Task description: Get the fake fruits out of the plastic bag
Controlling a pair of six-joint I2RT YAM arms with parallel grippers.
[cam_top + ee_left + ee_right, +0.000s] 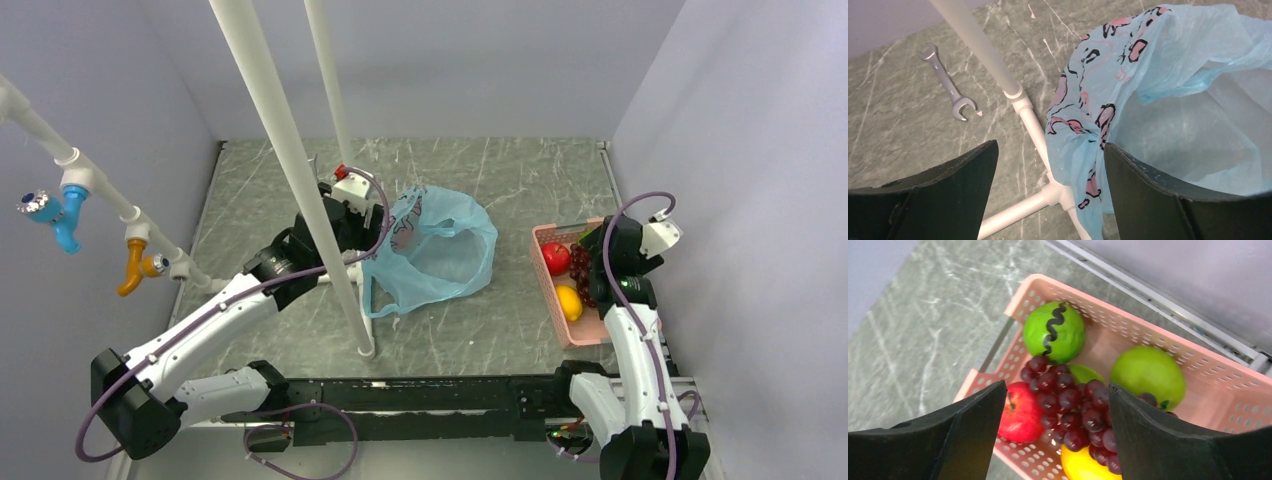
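At the table's right side, the right gripper (1055,389) hangs over the pink tray (1140,315) with its jaws spread, holding nothing. The tray carries the fake fruits (557,258). The grape bunch (1073,410) lies directly below the jaws, with a red piece (1020,415) touching it on one side. A yellow piece (1080,467) sits at the left edge, and two green round pieces (1054,332) (1147,372) lie toward the right wall.

Well apart, near the table's middle, the plastic bag (445,250) lies slumped with its mouth gaping. No fruit shows inside, though folds hide its bottom.

The left gripper (1050,145) is the nearer one, at the bag's left rim. Its jaws are wide, and the printed edge rises between them unpinched. Any further work on the bag probably falls to this arm.
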